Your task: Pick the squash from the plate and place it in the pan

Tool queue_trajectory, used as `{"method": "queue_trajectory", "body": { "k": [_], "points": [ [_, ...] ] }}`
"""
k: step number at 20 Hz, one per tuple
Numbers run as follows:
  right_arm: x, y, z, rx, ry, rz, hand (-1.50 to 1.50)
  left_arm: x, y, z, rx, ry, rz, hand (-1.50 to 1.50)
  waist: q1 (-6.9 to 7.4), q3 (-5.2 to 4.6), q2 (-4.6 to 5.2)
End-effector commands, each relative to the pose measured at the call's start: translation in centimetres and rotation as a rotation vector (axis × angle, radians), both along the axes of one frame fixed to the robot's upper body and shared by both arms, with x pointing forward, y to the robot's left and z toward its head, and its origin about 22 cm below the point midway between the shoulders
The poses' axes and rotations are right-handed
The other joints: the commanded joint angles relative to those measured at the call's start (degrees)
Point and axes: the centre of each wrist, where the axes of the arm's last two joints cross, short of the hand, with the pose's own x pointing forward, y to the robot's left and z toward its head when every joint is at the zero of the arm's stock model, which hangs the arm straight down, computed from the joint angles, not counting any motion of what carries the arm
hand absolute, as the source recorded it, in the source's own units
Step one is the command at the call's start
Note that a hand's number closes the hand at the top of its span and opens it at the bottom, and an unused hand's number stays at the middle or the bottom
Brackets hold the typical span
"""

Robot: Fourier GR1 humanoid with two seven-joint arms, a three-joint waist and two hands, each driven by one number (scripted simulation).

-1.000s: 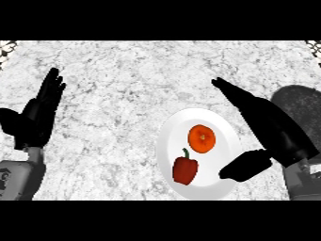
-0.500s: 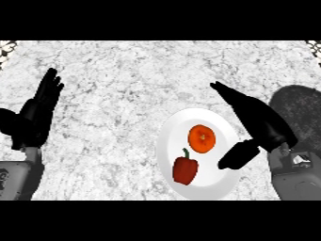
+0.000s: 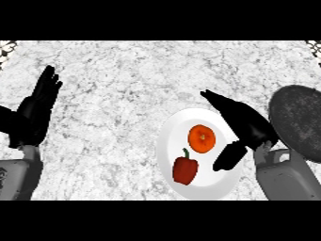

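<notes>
On the white plate (image 3: 164,141), the round orange squash (image 3: 202,138) lies at the red pepper's (image 3: 185,170) one o'clock, so the right hand (image 3: 244,123), fingers (image 3: 215,99) spread and holding nothing, could close on the pepper instead.

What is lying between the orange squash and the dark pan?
In the head view, the robot's open right hand lies between the squash and the pan, over the right rim of the white plate.
</notes>
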Motion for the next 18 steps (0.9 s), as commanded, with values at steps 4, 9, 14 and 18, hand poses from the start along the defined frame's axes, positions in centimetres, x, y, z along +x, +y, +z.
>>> {"method": "queue_trajectory", "body": {
  "k": [4,9,14,18],
  "points": [
    [1.2,1.0,-0.9,-0.127,0.055,0.024,-1.50,0.5,0.7,-0.5,-0.015,-0.006,-0.007,0.00,-0.07,-0.01,0.05],
    [0.0,1.8,-0.2,-0.248,0.057,0.006,-1.50,-0.3,0.1,-1.2,-0.002,0.008,-0.009,0.00,-0.18,-0.01,-0.02],
    [0.9,3.0,-2.1,-0.278,0.111,0.005,-1.50,-0.2,-0.7,-0.2,0.000,0.007,-0.013,0.00,-0.01,0.00,-0.02],
    [0.9,5.2,-4.0,-0.252,0.101,0.011,-1.50,-0.4,-0.6,-1.0,0.016,0.000,0.000,0.00,0.04,0.00,0.00]
  ]
}}
